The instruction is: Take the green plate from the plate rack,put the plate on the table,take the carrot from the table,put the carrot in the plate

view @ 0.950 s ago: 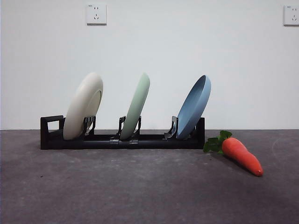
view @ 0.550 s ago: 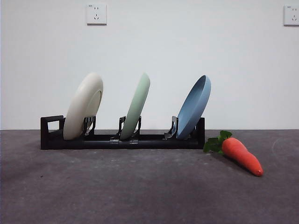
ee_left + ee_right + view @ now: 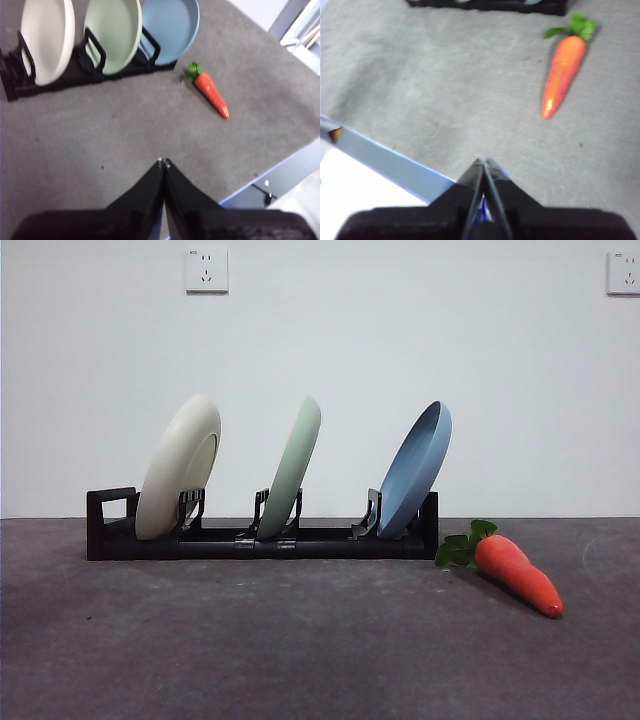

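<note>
Nothing on the bench (image 3: 300, 660) has shifted since the earlier front views: the plate rack (image 3: 260, 540) stands where it did, with the cream-white plate (image 3: 178, 466) in the slot by its looped handle, the green plate (image 3: 290, 466) in the middle slot and the blue plate (image 3: 415, 468) at the far end, all three leaning the same way. The carrot (image 3: 515, 573) lies as before on the bench just beside the rack's blue-plate end, leaves toward the rack, tip pointing away. No arm shows in the front view, now or earlier. The left pincer (image 3: 163, 162) hangs clenched and empty over bare bench, well apart from the rack. The right pincer (image 3: 483, 161) is likewise clenched on nothing, near the bench's edge, with the carrot ahead of it.
</note>
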`<state>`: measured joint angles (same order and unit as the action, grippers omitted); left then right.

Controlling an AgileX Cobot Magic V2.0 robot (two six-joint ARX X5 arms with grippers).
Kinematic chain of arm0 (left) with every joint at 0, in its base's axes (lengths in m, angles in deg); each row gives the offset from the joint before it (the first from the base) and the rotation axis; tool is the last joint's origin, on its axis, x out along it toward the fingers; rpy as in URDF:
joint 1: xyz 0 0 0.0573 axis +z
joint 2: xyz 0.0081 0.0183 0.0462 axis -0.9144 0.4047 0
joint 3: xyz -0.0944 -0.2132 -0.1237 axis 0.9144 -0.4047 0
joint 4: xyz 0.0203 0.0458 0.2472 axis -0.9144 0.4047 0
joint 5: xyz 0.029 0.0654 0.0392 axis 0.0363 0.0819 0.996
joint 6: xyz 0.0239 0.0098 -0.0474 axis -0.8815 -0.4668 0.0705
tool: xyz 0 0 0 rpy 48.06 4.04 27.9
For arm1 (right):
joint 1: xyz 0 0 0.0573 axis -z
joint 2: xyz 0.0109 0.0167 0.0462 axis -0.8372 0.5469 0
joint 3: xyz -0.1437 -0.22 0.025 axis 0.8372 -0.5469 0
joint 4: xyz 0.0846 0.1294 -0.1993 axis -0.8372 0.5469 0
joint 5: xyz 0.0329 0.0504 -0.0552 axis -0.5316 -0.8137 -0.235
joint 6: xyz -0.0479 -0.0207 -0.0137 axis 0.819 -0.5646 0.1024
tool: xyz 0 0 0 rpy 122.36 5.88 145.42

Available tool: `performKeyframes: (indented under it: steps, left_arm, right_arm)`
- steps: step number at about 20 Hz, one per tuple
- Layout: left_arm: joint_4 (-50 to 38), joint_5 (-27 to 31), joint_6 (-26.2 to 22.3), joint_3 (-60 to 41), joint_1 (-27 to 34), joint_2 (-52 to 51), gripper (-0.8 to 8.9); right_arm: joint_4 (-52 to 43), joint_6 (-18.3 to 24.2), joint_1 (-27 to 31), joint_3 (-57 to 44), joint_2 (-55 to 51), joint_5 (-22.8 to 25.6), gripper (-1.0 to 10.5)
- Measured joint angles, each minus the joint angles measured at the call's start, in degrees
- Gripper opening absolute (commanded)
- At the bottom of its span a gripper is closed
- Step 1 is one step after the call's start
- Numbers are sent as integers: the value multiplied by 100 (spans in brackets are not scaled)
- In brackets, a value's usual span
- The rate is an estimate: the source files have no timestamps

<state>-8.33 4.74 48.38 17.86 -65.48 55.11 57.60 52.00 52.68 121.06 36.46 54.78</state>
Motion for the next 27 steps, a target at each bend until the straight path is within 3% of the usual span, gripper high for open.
performKeyframes:
  steps: [2, 3, 5, 6, 7, 15, 18, 21, 24, 27]
  left_arm:
    - [81, 9, -83, 2, 0, 31, 7]
    - [107, 9, -105, 7, 0, 39, 80]
    - [162, 13, -107, 7, 0, 55, 489]
    - [166, 13, -105, 7, 0, 55, 639]
    - [166, 9, -107, 7, 0, 55, 656]
    - [-310, -398, -83, 63, -13, 411, 655]
    - [-955, -769, 116, 190, -177, 903, 655]
    - [-1794, -785, 428, 413, -496, 1517, 655]
    - [-2575, -402, 654, 835, -1047, 2343, 655]
    - [-3259, 330, 743, 1224, -1784, 3322, 655]
  right_arm:
    - [-9, 42, 0, 2, -9, -46, 14]
    - [-9, 55, 0, 2, -11, -46, 91]
    - [-9, 72, 0, 2, -9, -46, 453]
    - [-9, 72, 0, 2, -7, -46, 631]
    - [-9, 70, 0, 2, -7, -46, 693]
    - [-7, -2, 0, 2, -7, -70, 691]
    - [-11, -2, 0, 2, 24, -70, 691]
    - [-17, -4, 0, 2, 120, -70, 691]
    - [-31, -2, 0, 2, 232, -70, 690]
    - [-33, -2, 0, 2, 332, -70, 690]
